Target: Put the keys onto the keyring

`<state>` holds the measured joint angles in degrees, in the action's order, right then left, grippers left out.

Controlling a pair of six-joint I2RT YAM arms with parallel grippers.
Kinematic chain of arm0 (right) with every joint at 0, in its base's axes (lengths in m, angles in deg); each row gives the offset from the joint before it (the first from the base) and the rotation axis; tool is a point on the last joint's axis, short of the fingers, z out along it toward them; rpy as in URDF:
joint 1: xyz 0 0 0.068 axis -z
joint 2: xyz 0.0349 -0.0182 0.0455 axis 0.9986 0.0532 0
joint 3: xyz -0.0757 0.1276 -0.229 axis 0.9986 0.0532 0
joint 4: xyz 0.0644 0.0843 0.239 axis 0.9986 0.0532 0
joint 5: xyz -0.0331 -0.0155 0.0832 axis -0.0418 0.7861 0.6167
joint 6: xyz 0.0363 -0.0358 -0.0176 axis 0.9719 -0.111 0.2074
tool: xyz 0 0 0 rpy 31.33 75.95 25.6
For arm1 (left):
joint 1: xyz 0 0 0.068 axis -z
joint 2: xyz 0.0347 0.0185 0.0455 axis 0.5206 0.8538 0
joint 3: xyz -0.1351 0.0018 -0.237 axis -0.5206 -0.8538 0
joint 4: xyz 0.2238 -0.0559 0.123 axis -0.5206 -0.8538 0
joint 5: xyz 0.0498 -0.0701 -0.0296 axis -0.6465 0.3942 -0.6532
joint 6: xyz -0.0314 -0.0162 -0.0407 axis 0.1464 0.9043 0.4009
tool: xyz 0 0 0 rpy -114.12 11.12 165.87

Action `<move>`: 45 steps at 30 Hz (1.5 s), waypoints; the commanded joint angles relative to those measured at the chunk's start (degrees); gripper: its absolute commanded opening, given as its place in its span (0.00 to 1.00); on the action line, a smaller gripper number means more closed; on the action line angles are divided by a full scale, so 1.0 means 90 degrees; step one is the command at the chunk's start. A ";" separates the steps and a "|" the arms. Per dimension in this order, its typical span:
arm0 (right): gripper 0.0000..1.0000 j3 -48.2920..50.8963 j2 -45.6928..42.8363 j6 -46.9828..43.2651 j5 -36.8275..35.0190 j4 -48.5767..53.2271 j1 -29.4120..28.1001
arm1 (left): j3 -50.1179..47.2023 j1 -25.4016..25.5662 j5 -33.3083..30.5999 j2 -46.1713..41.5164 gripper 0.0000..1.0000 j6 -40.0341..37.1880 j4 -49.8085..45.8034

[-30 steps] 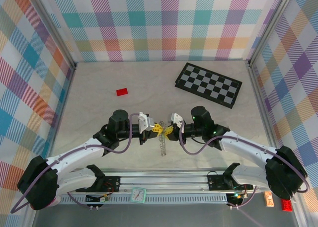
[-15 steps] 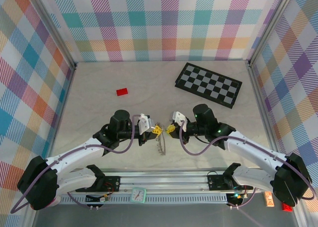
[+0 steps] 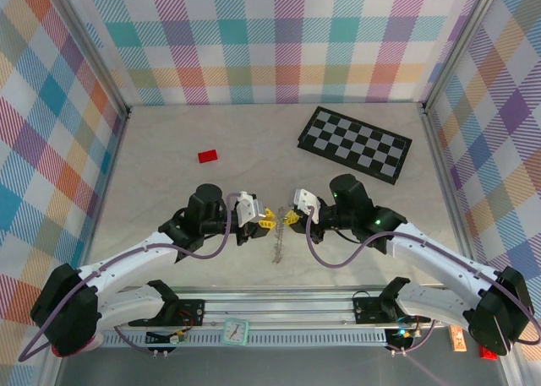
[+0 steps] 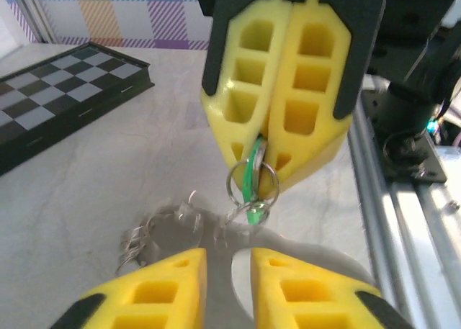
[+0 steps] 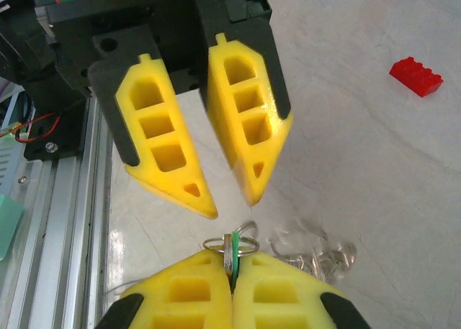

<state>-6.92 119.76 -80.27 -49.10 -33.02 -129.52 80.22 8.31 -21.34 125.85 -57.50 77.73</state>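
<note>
The green key [image 5: 235,247] sits edge-on with a small silver ring around it. My right gripper [image 5: 232,263] is shut on it. In the left wrist view the same green key [image 4: 251,176] pokes out of the right gripper [image 4: 258,191] above my own fingers. My left gripper [image 4: 229,266] is open with nothing between its fingers. From above, the left gripper [image 3: 265,220] and the right gripper [image 3: 285,219] face each other tip to tip. The keyring [image 3: 275,249], a silvery chain, dangles below them and trails blurred on the table [image 5: 317,251].
A black-and-grey checkerboard [image 3: 355,144] lies at the back right. A flat red block [image 3: 207,156] rests at the back left. The aluminium rail [image 3: 279,306] runs along the near edge. Plaid walls close in on three sides.
The left gripper's jaws have opened and it has stayed about where it was. The right gripper stays shut on the green key, and the chain now hangs from its side.
</note>
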 commanded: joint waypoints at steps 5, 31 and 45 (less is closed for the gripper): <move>0.00 -0.0423 -0.0140 -0.0329 -0.0267 0.0382 0.0003 | -0.0076 0.0054 -0.0267 -0.0212 0.43 0.0184 0.0409; 0.00 -0.3312 0.3631 -0.0513 -0.0139 -0.1138 -0.0021 | -0.0563 -0.0043 -0.6702 -0.2587 0.57 0.1397 0.0779; 0.00 -0.2846 0.4203 -0.1076 -0.0681 -0.0585 -0.0056 | -0.0658 -0.0180 -0.6777 -0.2494 0.60 0.2003 0.0701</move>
<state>-35.94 159.89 -87.59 -53.62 -42.07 -129.69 74.93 7.30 -81.73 103.29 -41.50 82.99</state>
